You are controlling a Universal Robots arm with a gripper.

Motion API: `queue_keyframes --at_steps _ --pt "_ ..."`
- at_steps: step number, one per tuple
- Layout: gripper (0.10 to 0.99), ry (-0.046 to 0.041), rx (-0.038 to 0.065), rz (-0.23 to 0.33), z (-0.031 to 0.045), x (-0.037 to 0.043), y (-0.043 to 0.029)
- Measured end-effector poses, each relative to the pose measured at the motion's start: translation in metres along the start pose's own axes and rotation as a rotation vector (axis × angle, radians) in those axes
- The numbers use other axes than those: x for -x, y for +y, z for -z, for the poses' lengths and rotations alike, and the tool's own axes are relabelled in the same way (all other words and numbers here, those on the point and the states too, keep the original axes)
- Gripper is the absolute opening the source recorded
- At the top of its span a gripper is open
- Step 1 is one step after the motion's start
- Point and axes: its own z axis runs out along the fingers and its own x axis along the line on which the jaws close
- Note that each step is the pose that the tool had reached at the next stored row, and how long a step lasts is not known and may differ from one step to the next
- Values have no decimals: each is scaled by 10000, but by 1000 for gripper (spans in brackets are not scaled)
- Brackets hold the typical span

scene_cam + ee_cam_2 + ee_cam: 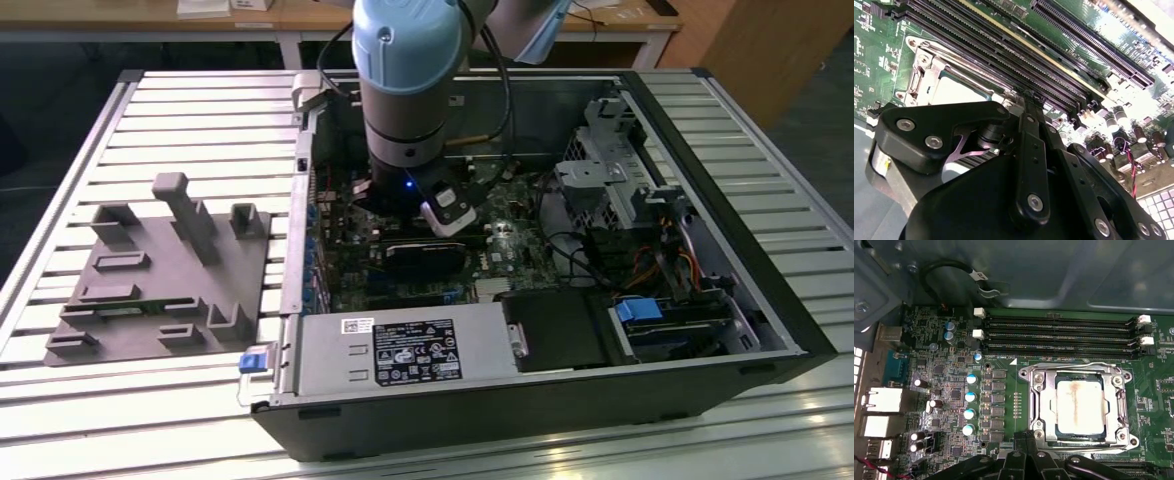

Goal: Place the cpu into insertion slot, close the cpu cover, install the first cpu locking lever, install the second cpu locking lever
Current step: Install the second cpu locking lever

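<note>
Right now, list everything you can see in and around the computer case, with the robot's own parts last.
computer case: one, black, open on the slatted table.
motherboard: one, green, inside the case.
cpu: one, pale silver with a brownish smear, seated in the insertion slot.
cpu cover: one, silver frame, lying flat around the cpu.
memory slots: four long black rows with white clips, beside the socket.
capacitors: several, silver-topped, beside the socket.
power supply: one, grey with label, at the case front.
fixture tray: one, grey, on the exterior view's left.
arm: one, pale blue and grey, reaching into the case.
gripper: one, black, at the socket's edge.
</note>
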Motion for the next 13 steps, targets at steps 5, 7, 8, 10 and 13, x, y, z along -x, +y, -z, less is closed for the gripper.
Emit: queue_keyframes --at_steps 5,7,8,10,13 --pt "106 0 0 -1 3 -1 -11" --pt "106 -1 3 0 13 -1 -10" --pt "106 -3 13 0 20 -1 -7" --pt "106 -1 13 -2 43 0 -2" --pt "106 0 15 -1 66 1 4"
